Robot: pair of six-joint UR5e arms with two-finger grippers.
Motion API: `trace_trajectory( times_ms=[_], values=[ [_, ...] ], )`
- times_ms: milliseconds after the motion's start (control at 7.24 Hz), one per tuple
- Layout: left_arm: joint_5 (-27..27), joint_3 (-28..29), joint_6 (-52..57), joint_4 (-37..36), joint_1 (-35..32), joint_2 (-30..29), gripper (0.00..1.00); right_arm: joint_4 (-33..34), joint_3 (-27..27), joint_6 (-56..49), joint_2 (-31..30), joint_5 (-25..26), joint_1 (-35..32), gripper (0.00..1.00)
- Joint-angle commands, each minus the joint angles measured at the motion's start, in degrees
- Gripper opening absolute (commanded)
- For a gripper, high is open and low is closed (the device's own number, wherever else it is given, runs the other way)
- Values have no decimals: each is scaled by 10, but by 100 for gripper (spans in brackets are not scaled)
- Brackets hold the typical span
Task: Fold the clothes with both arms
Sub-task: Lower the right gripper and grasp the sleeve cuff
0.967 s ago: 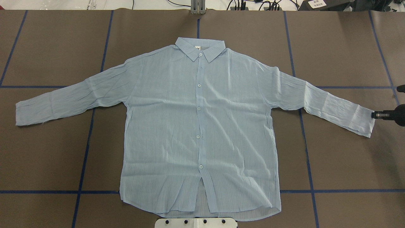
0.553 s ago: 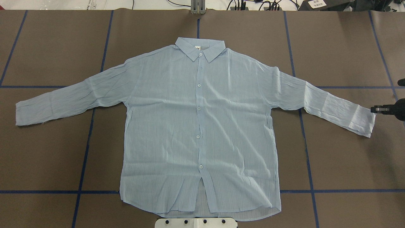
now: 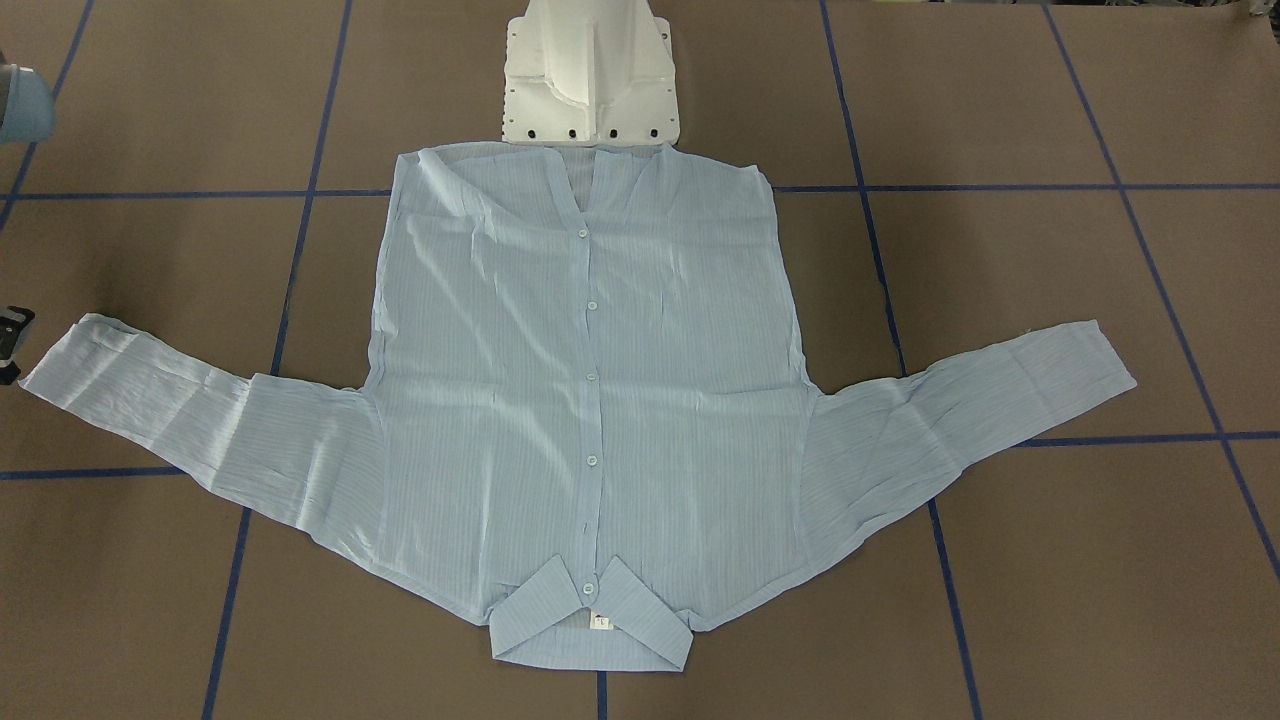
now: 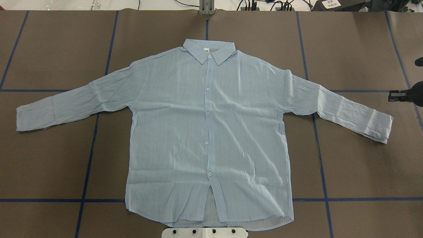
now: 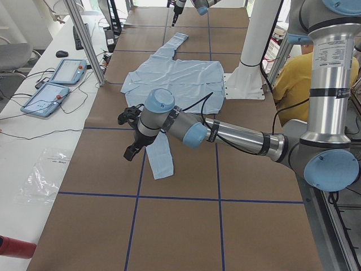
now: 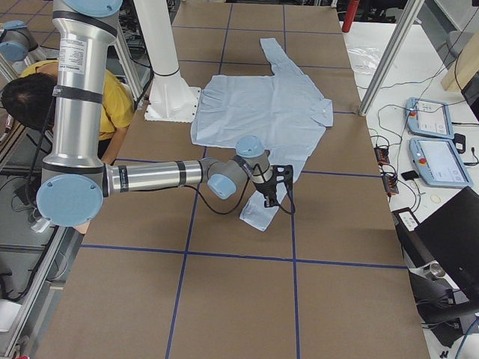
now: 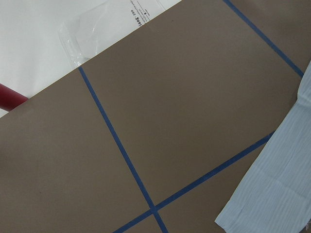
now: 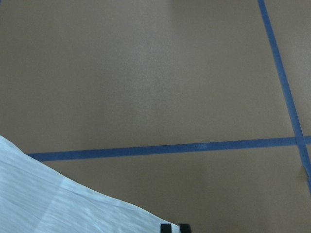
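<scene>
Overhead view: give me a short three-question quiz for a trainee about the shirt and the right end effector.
1. True or false: the shirt lies flat, front up, with its collar on the side far from the white pedestal.
2. Pick one. Relative to the nearby sleeve cuff, the right end effector is: A) gripping it, B) apart from it, C) hidden beneath it.
3. Short answer: how many buttons show down the shirt's front?

Key: 1 true; 2 B; 3 five.
</scene>
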State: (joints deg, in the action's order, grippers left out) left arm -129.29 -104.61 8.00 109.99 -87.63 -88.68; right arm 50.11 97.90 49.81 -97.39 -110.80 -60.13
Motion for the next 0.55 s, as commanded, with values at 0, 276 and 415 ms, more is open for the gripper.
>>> trace_trajectory(
  times_ms=[0,276,415],
  values=[
    [0,-2,0,0,0,0,100,-133,-98,-7,1,-3,0,70],
    [0,-2,0,0,0,0,100,-193,-143,1,1,-18,4,66],
    [0,-2,1,0,0,0,100,-193,-143,15,1,-15,16,63]
  ],
)
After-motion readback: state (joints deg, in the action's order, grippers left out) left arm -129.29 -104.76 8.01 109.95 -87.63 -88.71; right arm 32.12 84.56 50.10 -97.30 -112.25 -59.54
